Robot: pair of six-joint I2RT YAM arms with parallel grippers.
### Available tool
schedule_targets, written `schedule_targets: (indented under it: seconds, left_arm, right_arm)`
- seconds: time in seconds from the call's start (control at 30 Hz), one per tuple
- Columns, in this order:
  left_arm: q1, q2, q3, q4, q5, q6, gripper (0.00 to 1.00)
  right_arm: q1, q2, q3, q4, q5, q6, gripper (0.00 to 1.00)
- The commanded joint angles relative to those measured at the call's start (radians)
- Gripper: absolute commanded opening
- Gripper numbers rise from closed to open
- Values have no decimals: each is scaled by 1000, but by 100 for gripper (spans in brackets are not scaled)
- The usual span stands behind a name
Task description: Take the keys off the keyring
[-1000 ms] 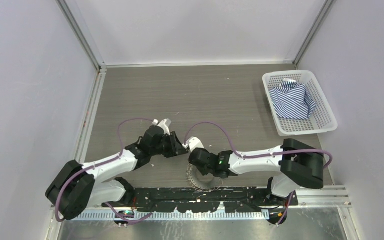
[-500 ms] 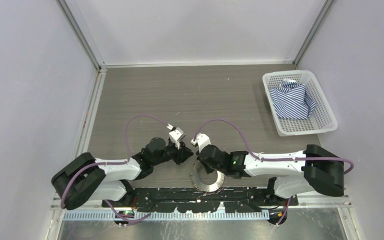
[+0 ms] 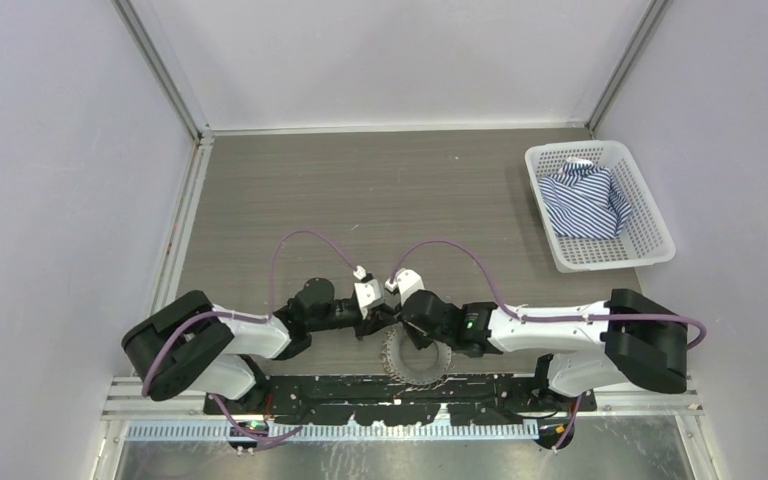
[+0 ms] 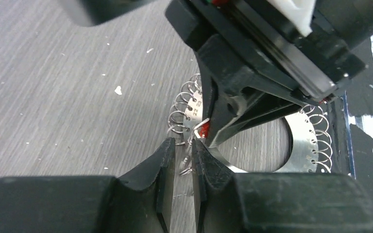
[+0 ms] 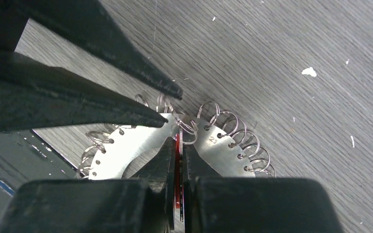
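The keyring is a flat silvery ring with an open centre, fringed with small silvery keys that look like wire loops. It lies at the table's near edge between both arms. My right gripper is shut on the small red-headed key at the ring's rim. In the top view it sits over the ring. My left gripper faces it, fingers a narrow gap apart, with one small wire loop between them. The red key and the keyring lie just beyond its tips.
A white plastic basket holding a blue striped cloth stands at the far right. A black mounting strip runs along the near edge, right under the keyring. White crumbs dot the wood.
My left arm has swung down and right until its fingertips meet the right gripper at the keyring. The right gripper has barely moved and stays on the ring.
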Motion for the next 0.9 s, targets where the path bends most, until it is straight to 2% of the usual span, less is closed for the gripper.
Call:
schedule_targets:
  seconds: [0.0,0.3,0.87]
  left_arm:
    - [-22,49,27,66,19,64,20]
    - [-33,37,13,54,0,80,18]
    - [-50,130,76,-32,8,85,21]
  right_arm:
    - [-6,29,17,10,8,42,1]
    - [-21,38,23,-13,-5,60,1]
    - [-27,29,9,2,-8,60,1]
